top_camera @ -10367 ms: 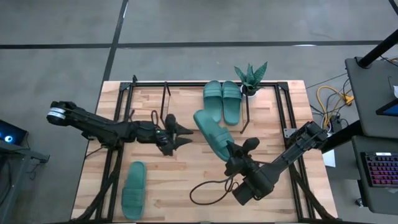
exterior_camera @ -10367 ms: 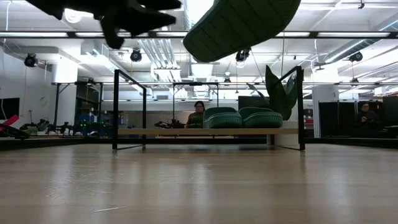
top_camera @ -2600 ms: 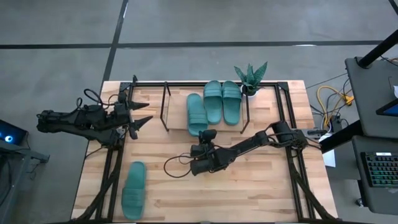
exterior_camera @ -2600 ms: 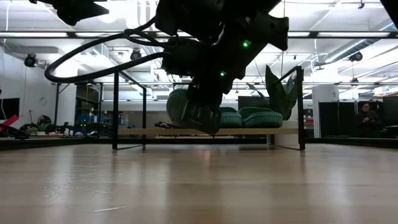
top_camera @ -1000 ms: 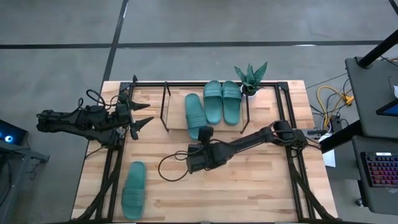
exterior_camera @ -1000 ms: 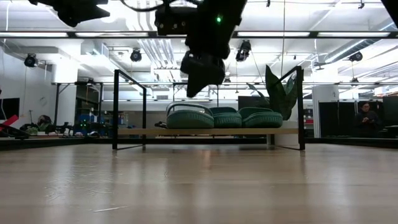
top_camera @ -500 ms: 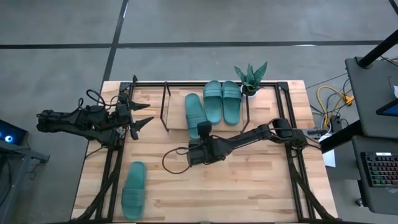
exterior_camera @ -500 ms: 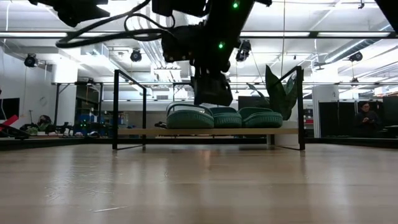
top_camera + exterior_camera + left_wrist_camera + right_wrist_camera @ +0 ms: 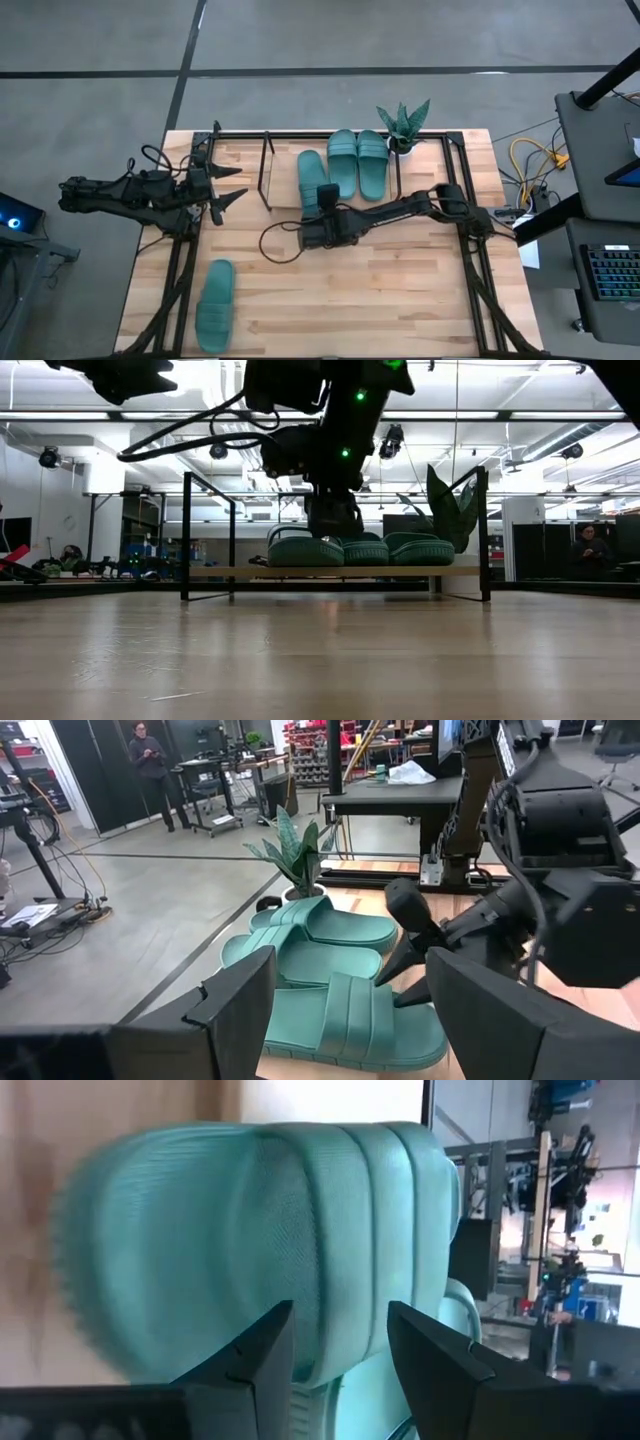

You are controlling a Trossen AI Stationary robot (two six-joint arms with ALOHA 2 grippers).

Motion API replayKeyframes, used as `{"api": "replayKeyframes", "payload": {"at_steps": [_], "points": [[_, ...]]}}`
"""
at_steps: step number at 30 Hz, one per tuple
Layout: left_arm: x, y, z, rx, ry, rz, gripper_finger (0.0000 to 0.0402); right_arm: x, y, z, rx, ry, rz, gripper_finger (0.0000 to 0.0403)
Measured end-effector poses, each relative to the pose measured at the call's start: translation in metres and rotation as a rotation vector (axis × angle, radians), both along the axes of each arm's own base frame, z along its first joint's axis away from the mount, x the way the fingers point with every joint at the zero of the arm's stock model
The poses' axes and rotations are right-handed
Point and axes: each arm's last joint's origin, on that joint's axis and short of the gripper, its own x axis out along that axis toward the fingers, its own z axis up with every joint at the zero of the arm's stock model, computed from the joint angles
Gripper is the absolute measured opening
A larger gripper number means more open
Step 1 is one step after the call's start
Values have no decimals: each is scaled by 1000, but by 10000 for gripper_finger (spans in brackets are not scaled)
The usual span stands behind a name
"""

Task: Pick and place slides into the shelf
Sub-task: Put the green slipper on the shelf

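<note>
Three teal slides lie side by side on the shelf [image 9: 262, 172] toward twelve o'clock on the surface [image 9: 420, 300]: a pair [image 9: 357, 162] beside the potted plant [image 9: 403, 125], and a third slide [image 9: 312, 184] at their nine o'clock side. The right tool [image 9: 327, 203] sits at this third slide's near end, fingers [image 9: 255, 1360] parted and pointing at it; whether they touch the rubber is hard to say. The fourth slide [image 9: 214, 304] lies alone near seven o'clock, well apart from the shelf. The left tool [image 9: 226, 184] hovers at nine o'clock by the shelf's end, spread wide and empty.
</note>
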Motion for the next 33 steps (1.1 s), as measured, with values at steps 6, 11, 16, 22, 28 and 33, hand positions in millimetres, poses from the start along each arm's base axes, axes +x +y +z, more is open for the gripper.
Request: {"api": "replayKeyframes", "payload": {"at_steps": [6,11,16,22,28,33], "points": [[0,0,-1,2,16,0,244,6,-11,1,6,-39,-13,150],[0,0,-2,2,16,0,244,7,-13,1,11,-50,-14,118],[-1,0,-1,2,15,0,244,6,-13,1,24,-94,-51,39],[0,0,-2,2,18,0,244,4,-14,-2,-8,-191,-145,14],[-1,0,-2,2,16,0,244,2,-12,-5,-38,-252,-197,13],[-1,0,-2,2,17,0,244,-1,-9,-8,-49,-255,-201,13]]}}
